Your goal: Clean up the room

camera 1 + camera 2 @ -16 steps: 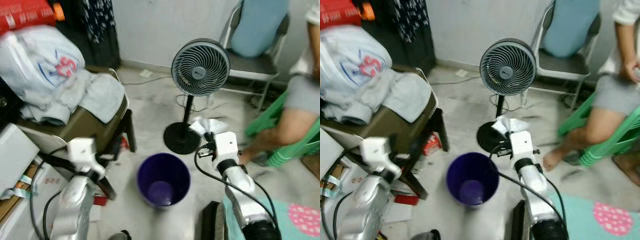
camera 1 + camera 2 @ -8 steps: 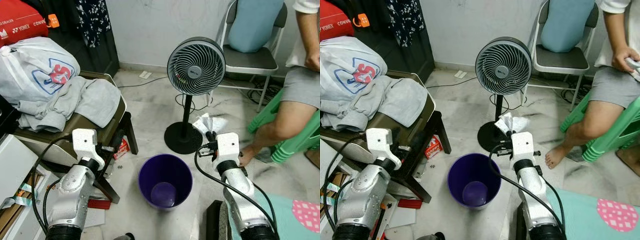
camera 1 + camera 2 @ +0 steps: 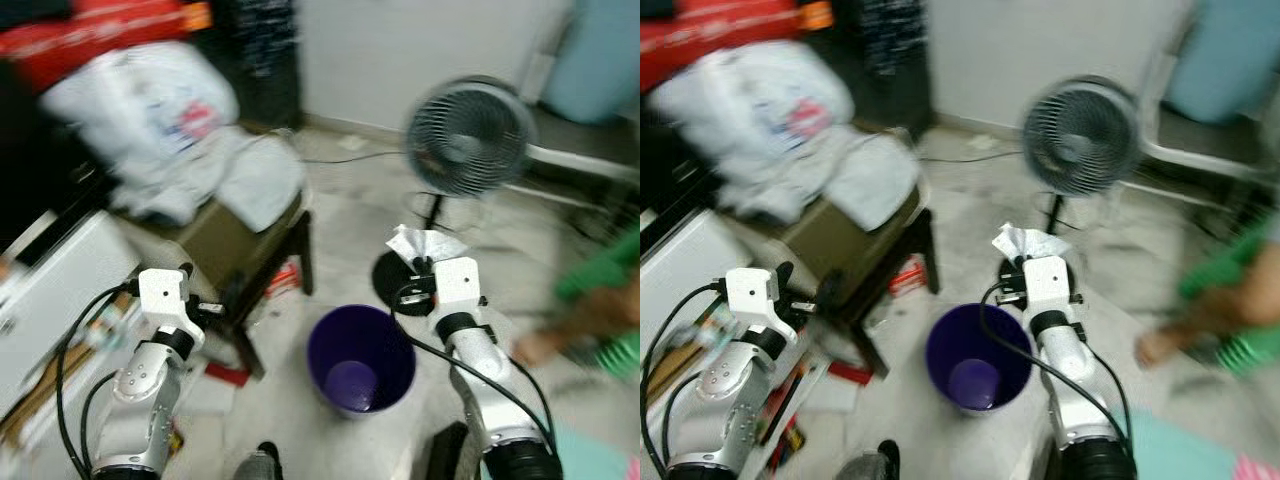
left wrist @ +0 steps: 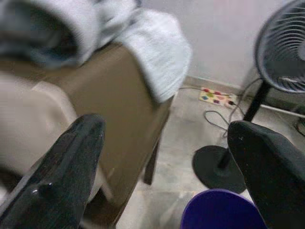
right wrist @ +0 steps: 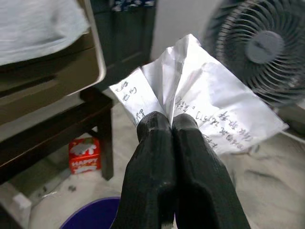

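Jaws of the right gripper [image 5: 170, 125] are clenched on a crumpled sheet of paper [image 5: 200, 107], with handwriting visible across its creases; jaws of the left gripper [image 4: 162, 157] are spread wide apart and grasp nothing. Nearest the robot, the purple bin [image 3: 361, 360] stands on the floor between the two arms, slightly right of centre. The paper [image 3: 424, 242] is held just beyond the bin's far right rim, above the floor and not yet over the opening. Left of the bin, the left gripper [image 3: 185, 272] hovers beside the brown chair [image 3: 240, 240], whose seat is heaped with grey clothes [image 3: 215, 180] and a white bag [image 3: 150, 100]. A small red carton [image 5: 83, 153] lies on the floor under the chair. Farther off, a standing fan [image 3: 468, 135] rises on its round black base, behind the held paper.

Compared with half a second ago, the whole head view is swung and blurred, so the chair and fan sit further right; that is camera motion. The right gripper keeps the same grasp on the paper, and the left stays open beside the chair.
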### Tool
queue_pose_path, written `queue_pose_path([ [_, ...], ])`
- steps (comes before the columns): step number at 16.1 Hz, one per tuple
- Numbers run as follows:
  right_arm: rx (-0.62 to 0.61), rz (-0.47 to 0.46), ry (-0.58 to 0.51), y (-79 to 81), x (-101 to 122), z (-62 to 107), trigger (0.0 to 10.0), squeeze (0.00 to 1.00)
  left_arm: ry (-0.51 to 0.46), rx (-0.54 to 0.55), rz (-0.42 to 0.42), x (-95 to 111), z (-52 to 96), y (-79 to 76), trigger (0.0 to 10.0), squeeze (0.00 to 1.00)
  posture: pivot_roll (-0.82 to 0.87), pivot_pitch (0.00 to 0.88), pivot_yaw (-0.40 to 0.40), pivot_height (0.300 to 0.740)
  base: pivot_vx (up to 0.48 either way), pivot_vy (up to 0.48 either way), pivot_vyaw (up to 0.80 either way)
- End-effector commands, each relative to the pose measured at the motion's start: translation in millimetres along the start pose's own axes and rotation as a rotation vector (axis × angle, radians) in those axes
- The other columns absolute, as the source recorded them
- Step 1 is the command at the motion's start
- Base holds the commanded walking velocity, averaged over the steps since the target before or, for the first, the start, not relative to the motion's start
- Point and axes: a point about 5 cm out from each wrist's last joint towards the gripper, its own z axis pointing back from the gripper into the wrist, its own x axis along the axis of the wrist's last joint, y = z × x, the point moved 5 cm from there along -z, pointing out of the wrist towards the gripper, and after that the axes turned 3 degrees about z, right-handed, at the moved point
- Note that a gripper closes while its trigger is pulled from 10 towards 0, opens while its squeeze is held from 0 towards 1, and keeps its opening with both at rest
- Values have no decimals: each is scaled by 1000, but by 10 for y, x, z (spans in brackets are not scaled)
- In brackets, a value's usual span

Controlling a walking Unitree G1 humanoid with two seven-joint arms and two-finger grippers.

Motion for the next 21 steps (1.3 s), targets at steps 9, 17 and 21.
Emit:
queue_pose_path([
  [9,17,-18,12,-5,-2,21,10000,0,-15,33,26,28,25,-2,10000,0,-11,176,-5,740,0,0,0],
  [17,13,-31,35,28,-34,-31,10000,0,-31,13,20,85,96,-6,10000,0,17,196,3,740,0,0,0],
  [21,35,-27,58,151,-62,-127,10000,0,-34,37,-25,143,232,43,10000,0,59,236,-2,740,0,0,0],
])
